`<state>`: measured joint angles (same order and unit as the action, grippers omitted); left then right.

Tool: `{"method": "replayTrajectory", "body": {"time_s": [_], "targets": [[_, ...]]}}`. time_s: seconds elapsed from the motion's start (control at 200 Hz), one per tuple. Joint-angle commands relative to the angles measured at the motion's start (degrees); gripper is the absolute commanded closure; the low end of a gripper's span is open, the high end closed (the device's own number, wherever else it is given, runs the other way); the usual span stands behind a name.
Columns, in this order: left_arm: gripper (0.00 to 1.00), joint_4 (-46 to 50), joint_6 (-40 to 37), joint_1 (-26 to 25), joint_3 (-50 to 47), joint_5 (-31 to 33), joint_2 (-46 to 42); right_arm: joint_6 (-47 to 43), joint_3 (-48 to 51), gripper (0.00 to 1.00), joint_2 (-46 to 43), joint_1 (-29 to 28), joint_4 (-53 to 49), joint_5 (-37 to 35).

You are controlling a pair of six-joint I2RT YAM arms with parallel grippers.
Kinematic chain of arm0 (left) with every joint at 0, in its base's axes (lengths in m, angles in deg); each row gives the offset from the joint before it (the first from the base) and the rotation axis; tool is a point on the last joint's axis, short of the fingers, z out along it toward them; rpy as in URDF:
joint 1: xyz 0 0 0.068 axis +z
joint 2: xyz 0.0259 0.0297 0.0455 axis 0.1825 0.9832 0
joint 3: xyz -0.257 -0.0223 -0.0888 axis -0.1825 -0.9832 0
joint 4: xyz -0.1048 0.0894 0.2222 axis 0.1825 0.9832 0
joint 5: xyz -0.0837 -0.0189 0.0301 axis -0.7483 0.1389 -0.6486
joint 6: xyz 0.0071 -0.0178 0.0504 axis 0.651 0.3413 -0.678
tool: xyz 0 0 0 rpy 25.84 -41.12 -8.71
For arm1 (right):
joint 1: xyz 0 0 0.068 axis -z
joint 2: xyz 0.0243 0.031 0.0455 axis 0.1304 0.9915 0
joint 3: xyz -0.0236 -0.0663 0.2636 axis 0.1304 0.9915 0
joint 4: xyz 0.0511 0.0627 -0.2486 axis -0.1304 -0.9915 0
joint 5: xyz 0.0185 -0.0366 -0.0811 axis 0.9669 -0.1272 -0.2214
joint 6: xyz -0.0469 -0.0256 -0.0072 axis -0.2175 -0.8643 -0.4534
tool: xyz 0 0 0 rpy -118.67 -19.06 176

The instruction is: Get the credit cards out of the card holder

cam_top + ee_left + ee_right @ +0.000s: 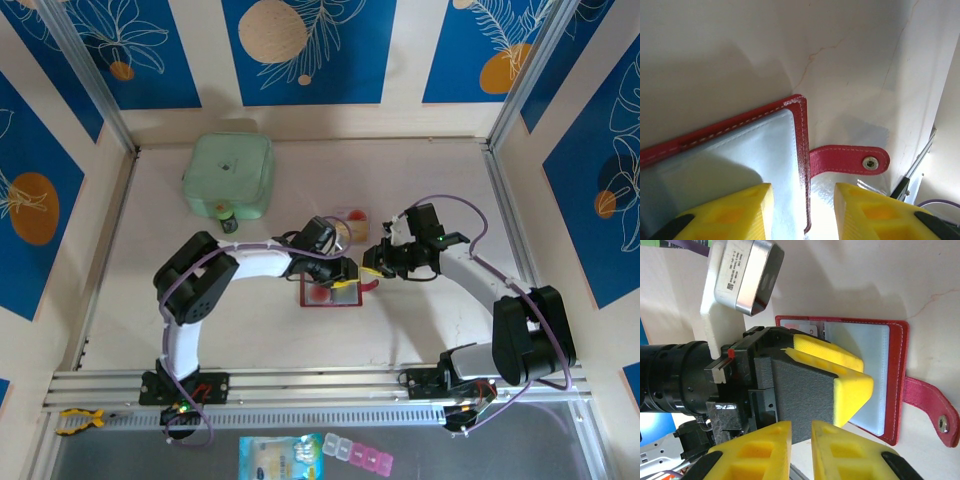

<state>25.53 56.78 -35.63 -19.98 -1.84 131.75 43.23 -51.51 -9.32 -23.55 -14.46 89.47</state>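
The red card holder [330, 292] lies open and flat on the table, pale pockets up, its snap tab [850, 161] pointing right. A pale patch with a red spot [318, 293] shows in its left half. Two small overlapping cards lie on the table just behind it. My left gripper [802, 192] is open and straddles the holder's right edge [802, 150], one finger over the pale pocket and one beyond the edge. My right gripper [801, 427] hovers just right of the holder [897, 365], its jaws a narrow gap apart with nothing between them. It almost meets the left fingers [850, 385].
A mint-green case [228, 175] stands at the back left. Only bare table, shiny with glare [860, 137], lies under the snap tab. The two grippers [360, 269] crowd together over the holder's right side. Walls enclose the table at the back and both sides.
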Motion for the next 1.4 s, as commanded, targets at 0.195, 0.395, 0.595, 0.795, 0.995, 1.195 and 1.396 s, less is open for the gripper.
{"method": "replayTrajectory", "body": {"time_s": [0.195,0.395,0.595,0.795,0.995,1.195,1.396], "targets": [[0.64,1.7,-2.4,3.8,-5.3,1.4,-8.7,1.7,-1.5,0.81,3.4,-3.8,1.0,-0.1],[0.68,1.7,-3.1,6.7,-10.6,1.8,-12.6,2.6,-4.1,0.82,7.6,-7.4,2.0,-1.2],[0.71,2.5,-4.2,9.4,-15.4,2.3,-16.0,2.8,-7.7,0.82,13.2,-11.1,1.5,-2.4],[0.74,4.2,-5.3,10.5,-17.9,3.2,-18.3,3.0,-10.6,0.82,17.4,-13.7,1.4,-3.0],[0.81,5.8,-6.4,10.6,-18.5,3.5,-18.6,3.0,-12.7,0.82,20.3,-14.9,0.7,-3.4],[0.87,6.9,-7.0,10.6,-19.1,3.5,-18.3,2.8,-13.9,0.82,22.1,-15.6,0.0,-3.8],[0.90,6.7,-6.9,10.6,-20.0,3.7,-18.1,2.5,-14.5,0.82,23.3,-16.1,-0.4,-3.9]]}}
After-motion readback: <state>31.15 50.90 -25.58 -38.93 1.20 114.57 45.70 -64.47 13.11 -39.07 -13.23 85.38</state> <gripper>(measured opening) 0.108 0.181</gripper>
